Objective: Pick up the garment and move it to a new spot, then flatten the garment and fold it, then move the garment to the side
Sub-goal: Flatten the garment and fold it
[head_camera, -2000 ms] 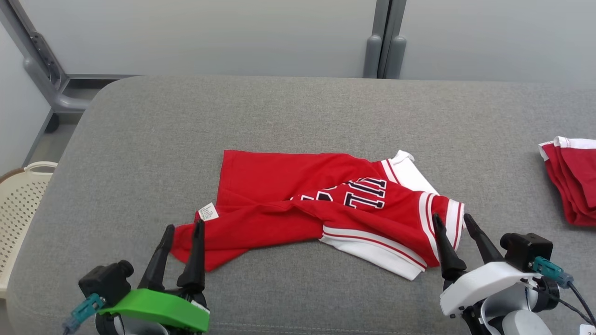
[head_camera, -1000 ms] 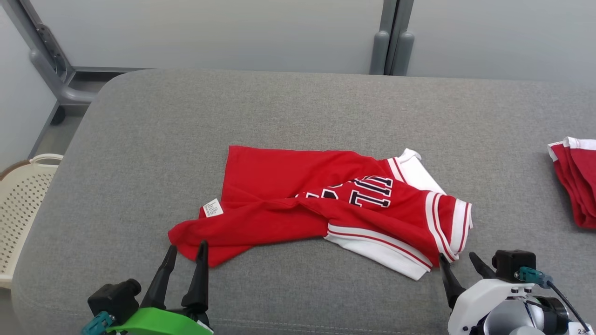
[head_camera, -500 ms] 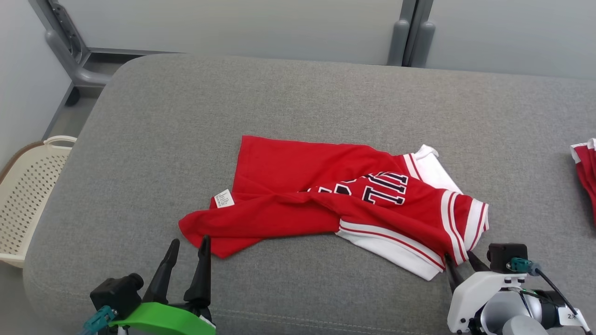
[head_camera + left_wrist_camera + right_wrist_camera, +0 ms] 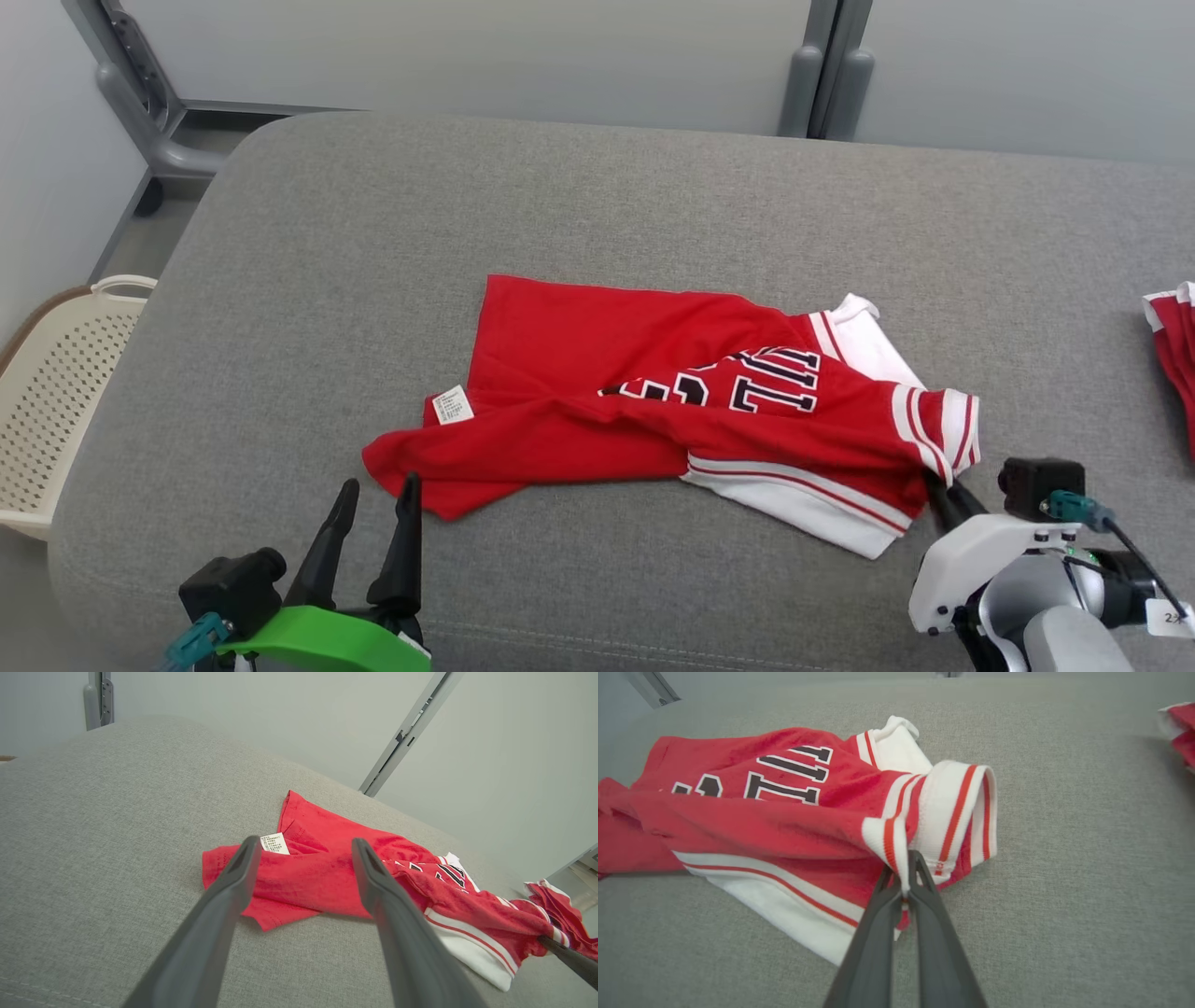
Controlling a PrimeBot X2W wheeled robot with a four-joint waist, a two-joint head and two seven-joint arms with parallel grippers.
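Far left of the red garment [image 4: 597,373], beyond the edge of the grey padded bench [image 4: 653,187], stands a cream perforated basket [image 4: 56,392]. The left pincer [image 4: 378,485] is just short of the garment's lower left corner, fingers spread wide and holding nothing. The garment lies crumpled mid-bench, with a white tag [image 4: 453,406] near its left end and dark lettering partly folded under. At its right end the right pincer [image 4: 902,867] is pinching the striped white-and-red sleeve cuff. Well right of the garment lies another red-and-white pile [image 4: 1174,345].
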